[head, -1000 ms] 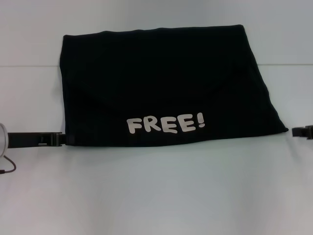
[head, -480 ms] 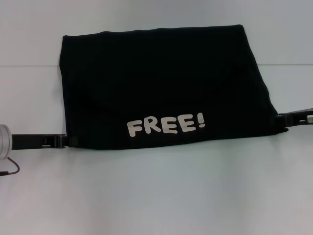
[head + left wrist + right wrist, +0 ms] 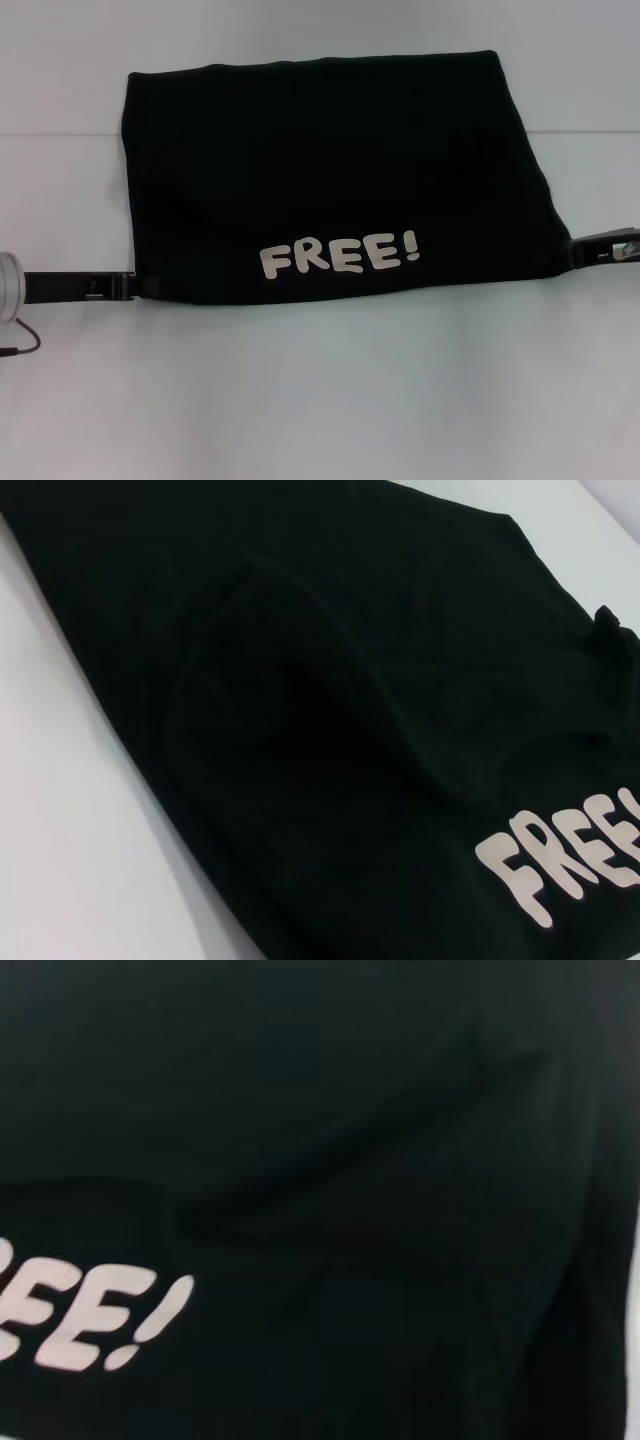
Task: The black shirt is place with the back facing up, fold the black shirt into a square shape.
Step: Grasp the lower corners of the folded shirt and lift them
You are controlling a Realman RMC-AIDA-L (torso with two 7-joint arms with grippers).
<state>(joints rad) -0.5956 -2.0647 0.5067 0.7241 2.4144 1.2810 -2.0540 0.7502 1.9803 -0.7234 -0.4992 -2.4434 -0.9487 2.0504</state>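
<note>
The black shirt (image 3: 330, 170) lies folded into a wide rectangle on the white table, with a white "FREE!" print (image 3: 338, 256) facing up near its front edge. My left gripper (image 3: 132, 287) is low at the shirt's near left corner, touching its edge. My right gripper (image 3: 572, 251) is low at the shirt's near right corner, its tip against the fabric. The left wrist view shows the shirt (image 3: 300, 680) with a soft raised fold and part of the print. The right wrist view is filled by the shirt (image 3: 320, 1110).
The white table (image 3: 320, 400) stretches in front of the shirt. A seam line (image 3: 60, 134) crosses the table behind it. A thin cable (image 3: 20, 345) hangs by the left arm's silver wrist (image 3: 8, 285).
My right gripper has moved in from the right edge to the shirt's near right corner and slightly down. My left gripper has edged a little toward the shirt. The shirt lies as before.
</note>
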